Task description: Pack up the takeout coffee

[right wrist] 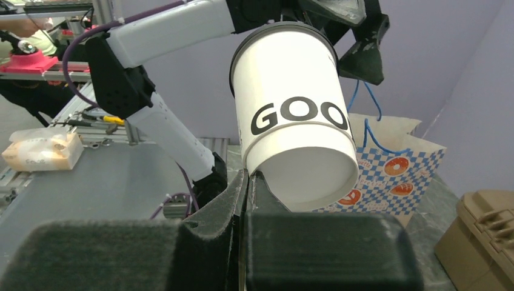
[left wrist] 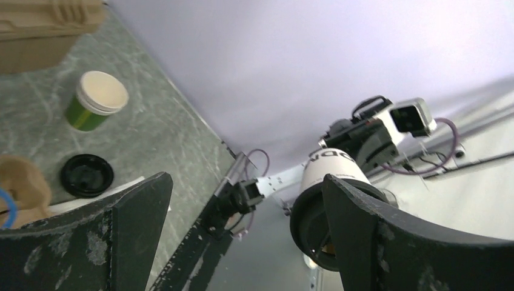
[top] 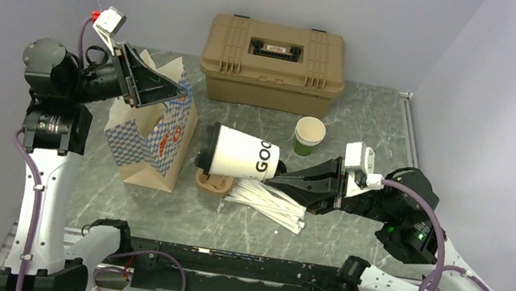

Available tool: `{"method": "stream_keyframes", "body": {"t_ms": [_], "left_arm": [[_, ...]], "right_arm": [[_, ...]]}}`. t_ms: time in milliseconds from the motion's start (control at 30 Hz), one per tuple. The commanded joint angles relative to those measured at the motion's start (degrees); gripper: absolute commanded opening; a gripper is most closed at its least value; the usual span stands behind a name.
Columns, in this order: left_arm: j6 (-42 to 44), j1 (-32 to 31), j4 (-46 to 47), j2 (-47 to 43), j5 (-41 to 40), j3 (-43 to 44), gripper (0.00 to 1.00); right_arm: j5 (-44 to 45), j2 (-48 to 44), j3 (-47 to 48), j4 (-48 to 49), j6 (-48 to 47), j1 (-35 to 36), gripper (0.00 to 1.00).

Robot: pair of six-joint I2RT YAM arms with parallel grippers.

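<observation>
Step in hand: pass to left gripper. Paper bag (top: 153,140) stands left of centre in the top view. Left gripper (top: 160,88) is spread wide at its mouth. Takeout coffee (top: 245,153) hangs sideways at frame centre, lid end toward the bag. Right gripper (top: 283,173) pinches its bottom rim. Next move likely needs the left gripper closed on the cup. Cup is white with dark "GOO" lettering. Black lid (top: 207,146) is seated.

Dark letters "GOO" on the takeout coffee cup (right wrist: 294,115)
</observation>
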Motion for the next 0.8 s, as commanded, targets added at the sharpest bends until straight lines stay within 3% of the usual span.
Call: {"method": "stream_keyframes", "body": {"t_ms": [0, 300, 467, 767], "left_arm": [[-11.23, -2.89, 14.71, -0.26, 5.73, -1.21, 0.99], [-10.70, -8.72, 14.24, -0.79, 6.70, -0.52, 0.99], [-5.46, -11.45, 6.82, -1.19, 6.39, 1.46, 0.99], [-2.32, -14.54, 3.60, -3.00, 6.83, 2.83, 0.99]], "right_arm": [[-3.28, 0.59, 1.34, 3.84, -0.61, -0.04, 0.00], [-4.51, 2.15, 2.73, 6.84, 1.31, 0.03, 0.00], [-3.14, 3.13, 3.81, 7.16, 1.53, 0.04, 0.00], [-1.07, 4.65, 6.31, 5.75, 0.95, 0.04, 0.00]]}}
